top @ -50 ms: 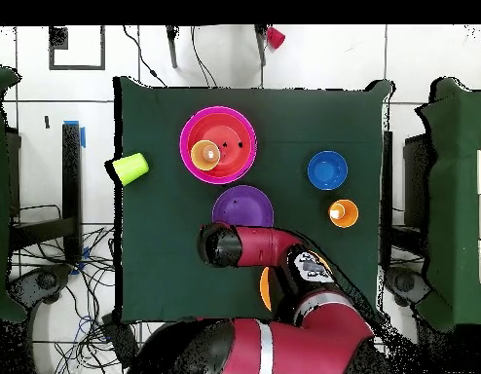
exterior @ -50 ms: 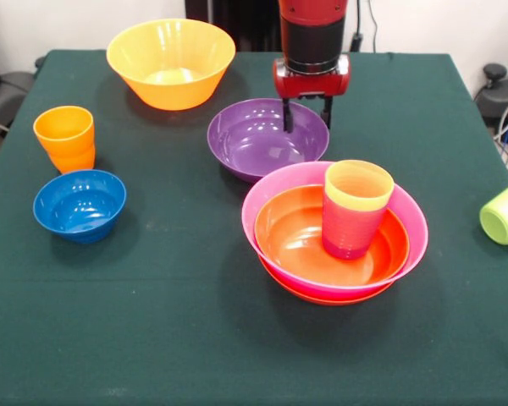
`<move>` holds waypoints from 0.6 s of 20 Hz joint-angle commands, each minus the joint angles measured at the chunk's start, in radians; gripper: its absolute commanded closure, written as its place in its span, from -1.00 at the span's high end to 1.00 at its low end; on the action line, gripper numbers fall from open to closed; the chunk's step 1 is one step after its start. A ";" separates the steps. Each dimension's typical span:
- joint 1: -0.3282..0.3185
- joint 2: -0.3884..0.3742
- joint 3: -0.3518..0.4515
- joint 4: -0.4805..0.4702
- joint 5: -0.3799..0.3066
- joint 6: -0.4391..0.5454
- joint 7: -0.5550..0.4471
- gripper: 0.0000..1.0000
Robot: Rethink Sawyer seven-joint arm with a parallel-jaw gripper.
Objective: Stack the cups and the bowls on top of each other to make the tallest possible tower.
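My gripper [exterior @ -50 ms: 306, 116] hangs open over the far right rim of the wide purple bowl [exterior @ -50 ms: 258, 144], one finger [exterior @ -50 ms: 286, 117] above its inside and the other by its edge. In front of it stands the tower: a pink bowl [exterior @ -50 ms: 411, 216] resting in a red-orange bowl, holding another red-orange bowl [exterior @ -50 ms: 292, 237] with a yellow cup [exterior @ -50 ms: 357, 188] nested in a darker cup. In the overhead view my arm's end [top @ -50 ms: 218, 243] sits just below the purple bowl [top @ -50 ms: 242, 206], hiding the gripper.
A large yellow-orange bowl [exterior @ -50 ms: 171, 59] stands at the back left. Stacked orange cups [exterior @ -50 ms: 65, 137] and a small blue bowl [exterior @ -50 ms: 79, 205] are at the left. At the right edge of the green table [exterior @ -50 ms: 152, 330], a lime green cup [exterior @ -50 ms: 506, 211] lies on its side.
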 commanded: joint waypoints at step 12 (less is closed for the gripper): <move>-0.006 0.026 0.059 -0.081 -0.033 -0.030 0.069 -1.00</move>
